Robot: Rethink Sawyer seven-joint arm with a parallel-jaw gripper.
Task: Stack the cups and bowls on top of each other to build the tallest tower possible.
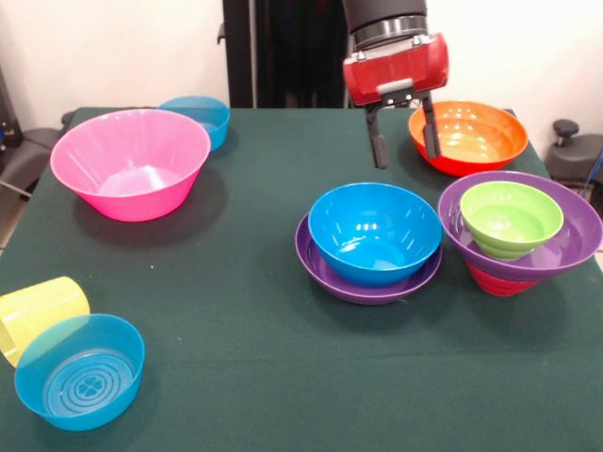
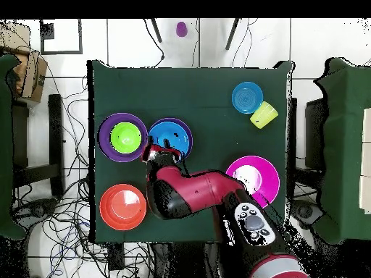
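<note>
My gripper (image 1: 403, 132) is open and empty. It hangs above the table behind the blue bowl (image 1: 375, 231) and left of the orange bowl (image 1: 468, 137); it also shows in the overhead view (image 2: 161, 153). The blue bowl sits in a wide purple bowl (image 1: 367, 284). A green bowl (image 1: 510, 218) sits in another purple bowl (image 1: 577, 235), which rests in a red bowl (image 1: 499, 281). A large pink bowl (image 1: 132, 174) stands at the left, with a translucent blue bowl (image 1: 203, 115) behind it. A ribbed yellow cup (image 1: 38, 315) lies on its side against another translucent blue bowl (image 1: 80, 372). The yellow-orange cups are out of view.
The dark green table (image 1: 236, 282) ends just past the front-left bowl and cup. A small purple object (image 2: 181, 29), possibly the purple cup, lies off the table on the floor in the overhead view. Chairs stand at both sides of the table.
</note>
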